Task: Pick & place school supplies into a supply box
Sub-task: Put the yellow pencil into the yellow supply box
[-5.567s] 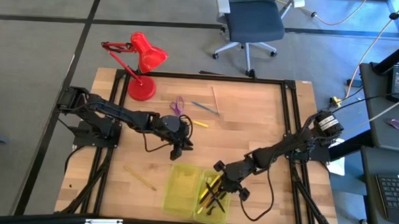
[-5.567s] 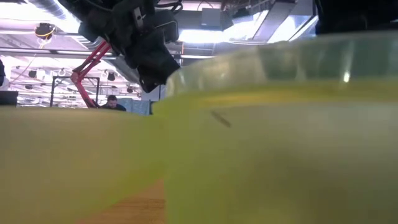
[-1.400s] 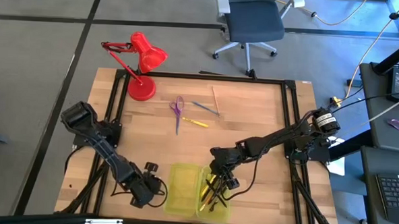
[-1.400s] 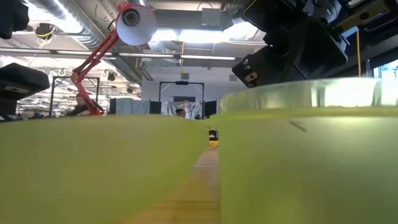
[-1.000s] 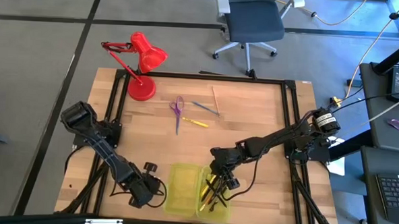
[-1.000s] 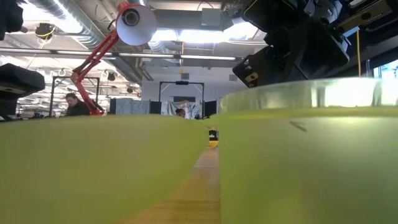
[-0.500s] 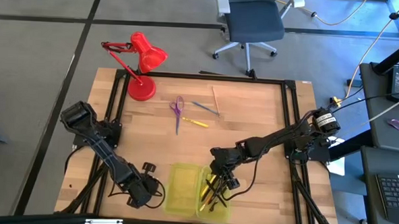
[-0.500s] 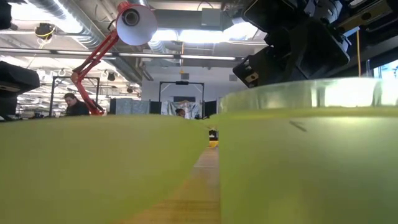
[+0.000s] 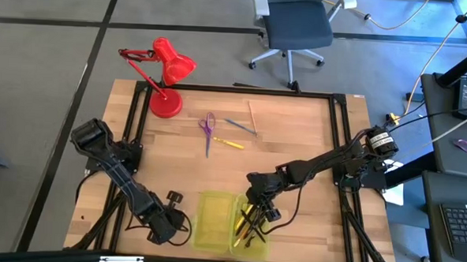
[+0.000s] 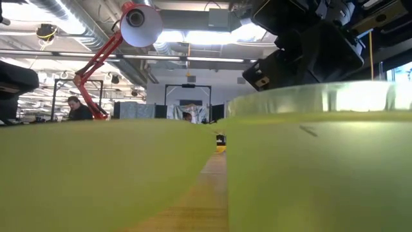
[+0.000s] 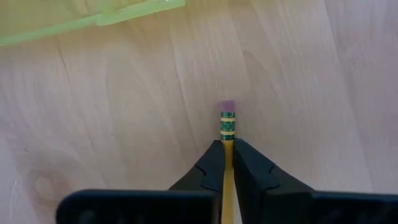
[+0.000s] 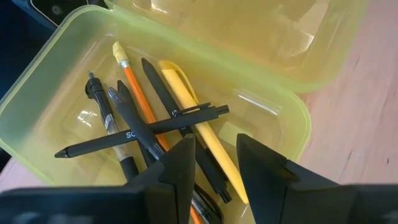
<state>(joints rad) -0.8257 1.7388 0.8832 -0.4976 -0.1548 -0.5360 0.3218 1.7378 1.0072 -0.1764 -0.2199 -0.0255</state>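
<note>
Yellow-green plastic: the supply box (image 9: 229, 222) lay open at the near edge of the wooden surface (image 9: 296, 142) in the high view, its right half holding crossed pens. My left gripper (image 9: 176, 226) sat low just beside the box's left half; my right gripper (image 9: 260, 213) hung over the right half. Purple-handled scissors (image 9: 208, 127) and a few loose pencils (image 9: 238, 126) lay well apart toward the far side, near the red lamp (image 9: 166, 73).

Low view: the box walls (image 10: 116, 174) filled about the lower half; my right arm's dark body (image 10: 309, 38) showed above them, the lamp head (image 10: 137, 18) beyond.

Left wrist view: my left gripper (image 11: 227, 163) was pressed together on a yellow pencil (image 11: 227, 134), its pink eraser end poking out ahead of the tips, lying on the wood, with the box edge (image 11: 93, 22) near.

Right wrist view: my right gripper (image 12: 216, 157) stood spread, holding nothing, above black pens (image 12: 143, 134), an orange pencil (image 12: 134, 84) and a yellow pen (image 12: 193, 124) inside the box.
</note>
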